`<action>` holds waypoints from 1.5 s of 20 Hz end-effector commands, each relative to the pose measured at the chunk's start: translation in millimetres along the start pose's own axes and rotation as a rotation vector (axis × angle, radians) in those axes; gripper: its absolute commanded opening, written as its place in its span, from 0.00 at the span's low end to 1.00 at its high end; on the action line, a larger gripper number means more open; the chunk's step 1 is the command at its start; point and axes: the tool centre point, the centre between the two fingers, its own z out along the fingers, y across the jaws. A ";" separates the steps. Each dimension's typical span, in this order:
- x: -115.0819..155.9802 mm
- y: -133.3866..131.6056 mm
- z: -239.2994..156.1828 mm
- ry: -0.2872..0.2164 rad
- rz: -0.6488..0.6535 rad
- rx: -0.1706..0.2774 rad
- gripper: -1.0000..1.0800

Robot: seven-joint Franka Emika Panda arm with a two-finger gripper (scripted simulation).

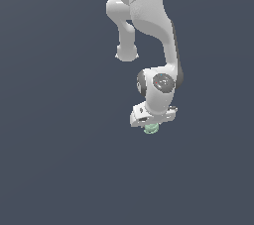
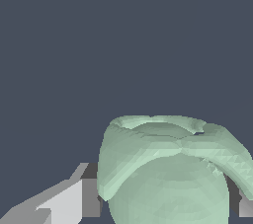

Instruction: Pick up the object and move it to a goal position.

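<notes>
A flat dark slate-blue tabletop fills the whole scene, plain and unmarked. Over it the white arm comes down from the upper edge of the exterior view, bends through a rounded elbow and a dark-capped wrist joint, and ends pointing straight down.

At its end sits the hand, a pale block with its fingers turned toward the tabletop. Just under it, peeping out below the block, is the object, a small mint-green lump, mostly covered by the hand in that view.

From the wrist view the object looms large: a rounded dome with a wider, wavy, irregular rim around it. One grey finger lies hard against one flank, and a sliver of the other shows at the opposite flank, so the hand is pinching the object between them. Whether the object rests on the tabletop or hangs just clear of it, I cannot tell.
</notes>
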 end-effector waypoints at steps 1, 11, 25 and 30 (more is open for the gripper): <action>0.1 0.5 -0.6 0.001 -0.001 0.000 0.00; 2.6 17.0 -27.0 0.037 -0.060 0.009 0.00; 11.2 68.7 -108.7 0.149 -0.244 0.039 0.00; 14.5 87.5 -138.1 0.190 -0.310 0.051 0.00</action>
